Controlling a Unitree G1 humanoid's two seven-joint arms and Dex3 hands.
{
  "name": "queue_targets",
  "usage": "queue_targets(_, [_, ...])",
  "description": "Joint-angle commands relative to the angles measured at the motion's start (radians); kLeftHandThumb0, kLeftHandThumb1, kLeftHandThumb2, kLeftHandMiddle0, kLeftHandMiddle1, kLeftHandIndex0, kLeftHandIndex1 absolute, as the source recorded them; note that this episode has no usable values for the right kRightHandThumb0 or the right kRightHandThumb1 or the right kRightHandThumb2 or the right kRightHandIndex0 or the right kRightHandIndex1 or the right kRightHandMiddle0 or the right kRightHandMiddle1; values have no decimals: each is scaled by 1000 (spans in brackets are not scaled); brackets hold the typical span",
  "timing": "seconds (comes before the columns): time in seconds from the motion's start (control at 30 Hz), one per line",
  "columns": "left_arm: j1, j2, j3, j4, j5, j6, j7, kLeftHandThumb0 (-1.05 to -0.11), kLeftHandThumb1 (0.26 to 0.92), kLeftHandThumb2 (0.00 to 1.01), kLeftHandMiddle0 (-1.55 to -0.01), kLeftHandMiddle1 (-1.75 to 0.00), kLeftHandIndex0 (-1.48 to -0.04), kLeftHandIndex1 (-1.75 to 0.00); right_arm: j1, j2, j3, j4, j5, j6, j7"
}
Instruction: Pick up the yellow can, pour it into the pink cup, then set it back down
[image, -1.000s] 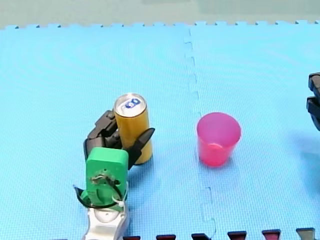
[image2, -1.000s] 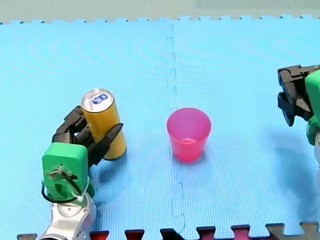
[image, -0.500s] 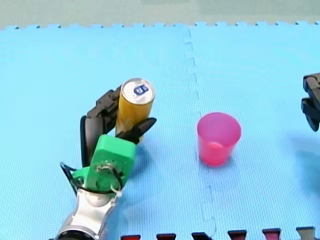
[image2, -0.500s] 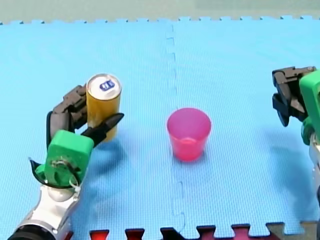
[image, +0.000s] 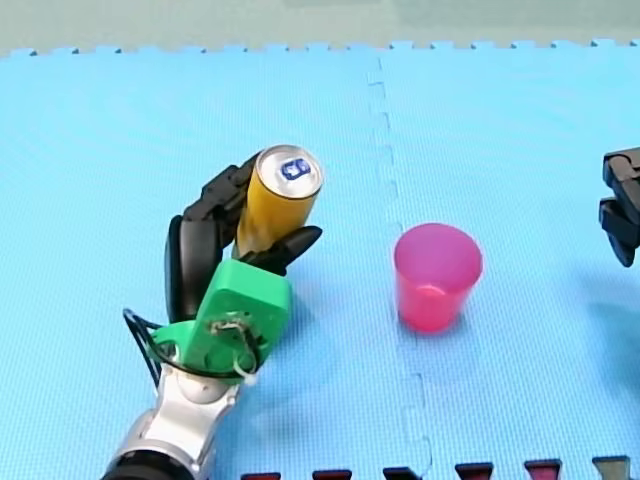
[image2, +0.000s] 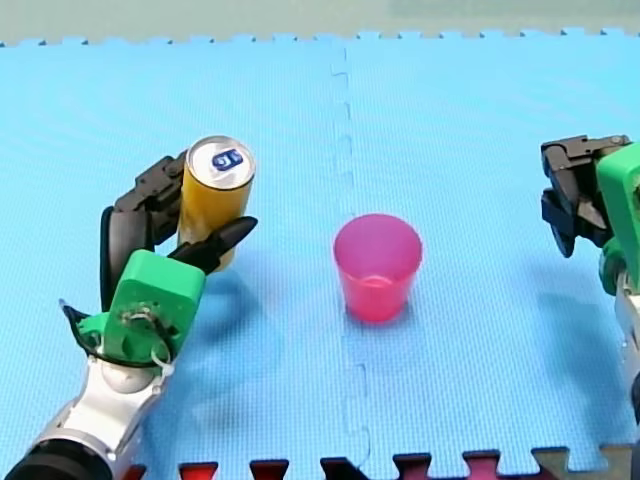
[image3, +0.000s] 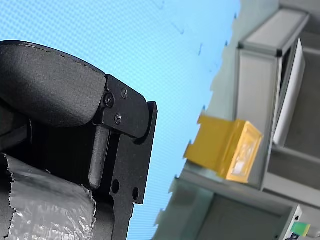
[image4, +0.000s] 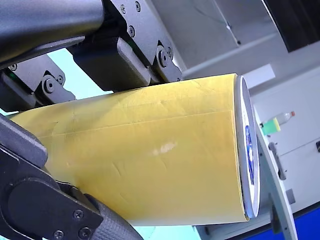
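The yellow can (image: 277, 202) has a silver top with a blue tab mark. My left hand (image: 255, 225) is shut on it at the left of the blue foam mat (image: 480, 130), black fingers behind it and the thumb in front. The can is raised off the mat and leans with its top toward the right. The second wrist view shows the can (image4: 150, 165) close up between that hand's black fingers (image4: 125, 55). To the right, the pink cup (image: 437, 275) stands upright, apart from the can. My right hand (image2: 575, 195) is at the mat's right edge and holds nothing.
A jigsaw seam (image: 385, 150) runs down the middle of the mat just left of the cup. Dark and red tiles (image2: 400, 468) line the near edge. Past the mat's far edge, the first wrist view shows grey shelving with a yellow box (image3: 227, 147).
My left hand has lifted the can off the mat, carried it up and slightly right, and begun tipping its top toward the cup. The cup stayed put and the right hand barely shifted.
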Motion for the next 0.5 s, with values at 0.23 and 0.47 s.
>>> queue_targets(0.23, [-82, -22, -11, 65, 3, -15, 18, -392, 875, 0, -1256, 0, -1159, -2, 4, 4, -4, 1, 4, -7, 6])
queue_targets(0.47, [-145, -33, -27, 108, 18, -28, 32, -395, 878, 1, -1257, -1, -1163, -2, 7, 11, -4, 1, 3, -11, 5])
